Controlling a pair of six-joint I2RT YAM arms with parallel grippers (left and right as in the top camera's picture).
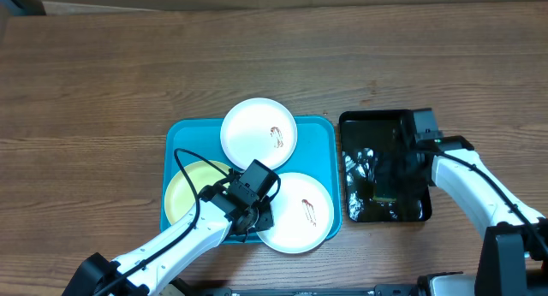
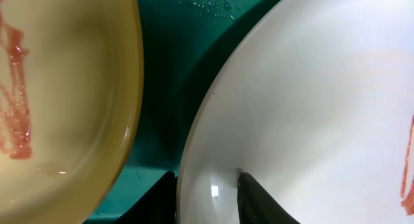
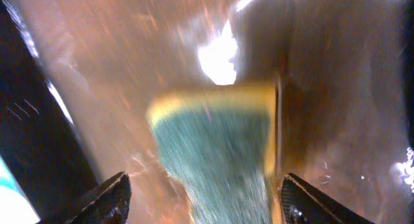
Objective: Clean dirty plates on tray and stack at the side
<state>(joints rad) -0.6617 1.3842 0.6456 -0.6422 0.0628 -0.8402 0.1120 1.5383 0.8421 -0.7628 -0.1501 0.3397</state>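
Starting at the left, the pale yellow plate (image 1: 190,192) lies in the near-left part of the turquoise tray (image 1: 184,142), and the left wrist view shows a reddish smear on it. Just right of it, my left tool (image 2: 207,201) straddles the rim of the nearer white plate (image 1: 300,212), one finger outside and one on the inner face. The gap is narrow, but I cannot tell whether it is actually biting. That plate sits at the tray's near-right corner and appears to overlap the rim there. The other white plate (image 1: 257,132) is at the far edge. Each white plate has a smear.

Further right, the black tray (image 1: 360,123) holds murky water. My right tool (image 3: 207,201) hangs over it with its jaws wide, and the sponge (image 3: 213,140) lies between them unclamped (that view is blurred).

The main risk, I think, is a thin rim grip. A glossy plate could slip out, knock the yellow one or slide off onto the surface (image 1: 103,91). The right tool could also nudge the wet sponge aside instead of catching it.

The count is three plates, all dirty and none stacked at the side, plus two trays and one sponge.
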